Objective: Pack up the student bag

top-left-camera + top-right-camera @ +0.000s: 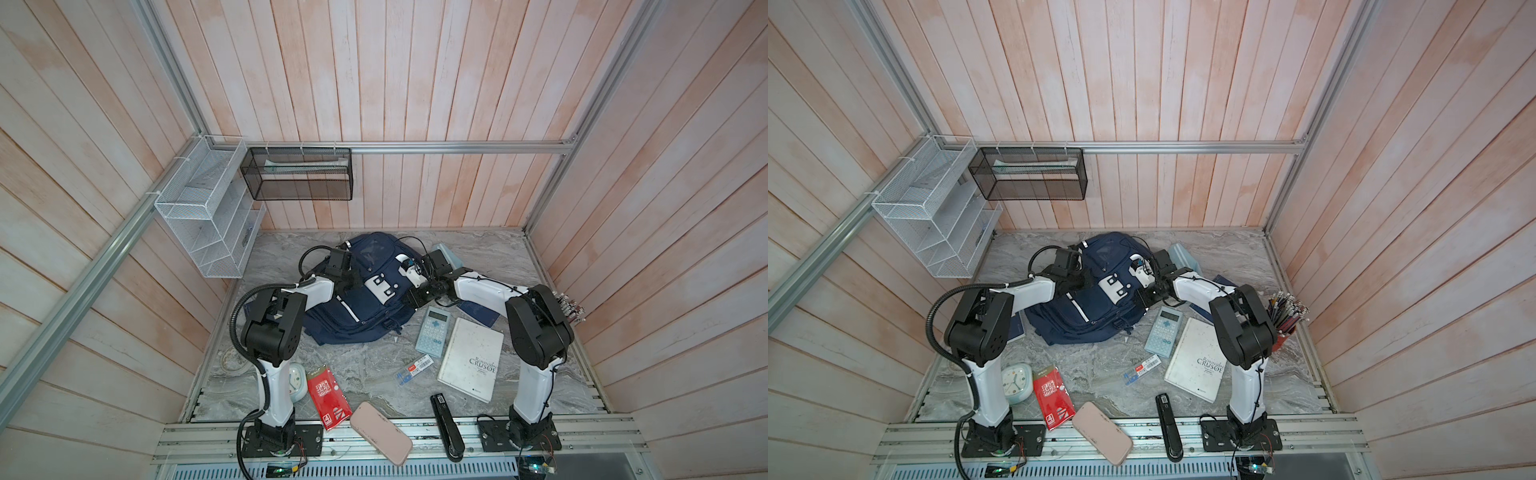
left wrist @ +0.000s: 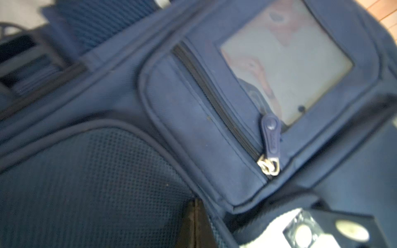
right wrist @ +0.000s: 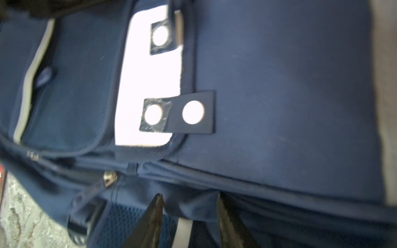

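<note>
Student bag lies flat at the back middle of the table, its long axis running from the far wall toward the front, between both arms. The left gripper is closed at its left side, though I cannot tell whether it pinches fabric. The right gripper has its jaws apart astride a fold on its right edge.

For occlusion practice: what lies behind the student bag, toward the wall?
A light-blue pouch at the student bag's far corner, partly covered by the right arm. Anything under the bag is hidden.
</note>
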{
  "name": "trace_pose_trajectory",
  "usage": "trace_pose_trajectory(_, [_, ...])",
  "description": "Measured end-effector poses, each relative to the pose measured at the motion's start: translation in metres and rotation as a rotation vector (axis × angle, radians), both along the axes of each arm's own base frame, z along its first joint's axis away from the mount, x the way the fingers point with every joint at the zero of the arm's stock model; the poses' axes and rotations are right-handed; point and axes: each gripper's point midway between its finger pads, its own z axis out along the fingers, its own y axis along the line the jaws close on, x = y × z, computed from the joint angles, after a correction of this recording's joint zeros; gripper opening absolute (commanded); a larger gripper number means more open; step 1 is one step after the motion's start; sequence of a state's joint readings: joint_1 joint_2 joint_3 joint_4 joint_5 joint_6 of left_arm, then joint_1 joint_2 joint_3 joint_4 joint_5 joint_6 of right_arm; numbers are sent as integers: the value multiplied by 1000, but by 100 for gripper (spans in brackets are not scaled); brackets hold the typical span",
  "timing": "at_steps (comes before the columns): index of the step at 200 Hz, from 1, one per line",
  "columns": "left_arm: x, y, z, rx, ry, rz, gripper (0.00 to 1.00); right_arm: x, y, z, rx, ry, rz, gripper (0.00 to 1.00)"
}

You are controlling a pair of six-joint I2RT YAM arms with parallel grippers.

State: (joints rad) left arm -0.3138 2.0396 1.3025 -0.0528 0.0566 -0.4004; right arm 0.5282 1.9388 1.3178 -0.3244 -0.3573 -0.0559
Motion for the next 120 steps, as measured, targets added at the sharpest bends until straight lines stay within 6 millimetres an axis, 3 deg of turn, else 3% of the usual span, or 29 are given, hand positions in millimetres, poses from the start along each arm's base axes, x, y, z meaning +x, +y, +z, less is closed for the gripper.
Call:
trace_pose_trajectory(25, [23, -9, 4, 4, -39, -25, 0, 5, 0, 9, -29, -64, 30, 53])
trace_pose_trajectory(50, [20, -14, 10, 2, -40, -47, 0, 10, -5, 31, -59, -180, 79, 57])
trace_pose_trajectory(70, [16, -19, 28, -22, -53, -70, 4, 9, -8, 55, -77, -290, 126, 64])
trace_pose_trajectory(76, [15, -20, 39, -31, -68, -77, 8, 7, -8, 61, -89, -322, 143, 66])
trace_pose_trajectory(89, [12, -22, 74, -58, -121, -89, 30, 2, -3, 68, -125, -391, 194, 68])
trace_pose_trajectory(101, [6, -21, 119, -81, -204, -95, 45, -7, 7, 65, -160, -438, 259, 69])
trace_pose_trajectory(120, [-19, -10, 186, -133, -328, -80, 49, -26, 19, 45, -213, -459, 370, 69])
